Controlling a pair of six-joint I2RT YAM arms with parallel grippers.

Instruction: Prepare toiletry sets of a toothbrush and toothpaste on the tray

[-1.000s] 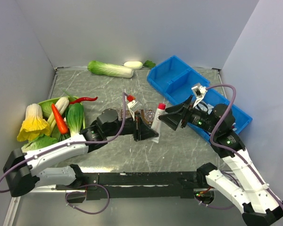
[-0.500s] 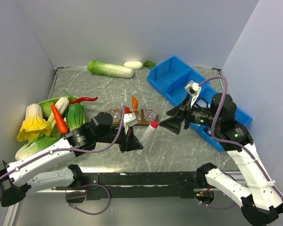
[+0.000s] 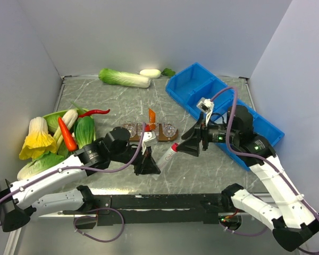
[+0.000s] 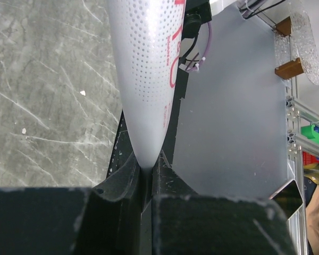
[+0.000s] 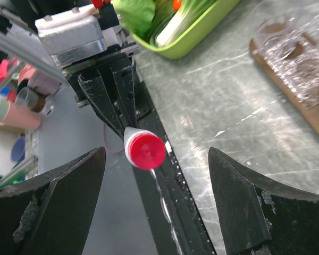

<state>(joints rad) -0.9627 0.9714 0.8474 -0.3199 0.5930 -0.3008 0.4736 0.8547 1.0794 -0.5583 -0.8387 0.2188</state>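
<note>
My left gripper (image 3: 150,166) (image 4: 146,169) is shut on the flat tail of a white tube (image 3: 166,155) (image 4: 144,69) with a red cap (image 5: 147,151). The tube tilts up to the right, above the table's near part. The cap points at my right gripper (image 3: 185,147) (image 5: 156,159), which is open, its fingers on either side of the cap and clear of it. The dark-brown tray (image 3: 162,138) (image 5: 287,79) lies behind, carrying clear cups (image 3: 129,127). The orange toothpaste (image 3: 151,115) stands upright on it. The toothbrush is out of view.
Blue bins (image 3: 202,90) stand at the back right, beside the right arm. A green dish (image 3: 52,118) (image 5: 202,32) piled with vegetables sits at the left. A cabbage (image 3: 125,78) and a white item (image 3: 150,73) lie along the back wall.
The white tube went from upright beside the tray to tilted and nearer the front, as the left gripper pulled back with it. The right gripper moved left and lower, facing the cap.
</note>
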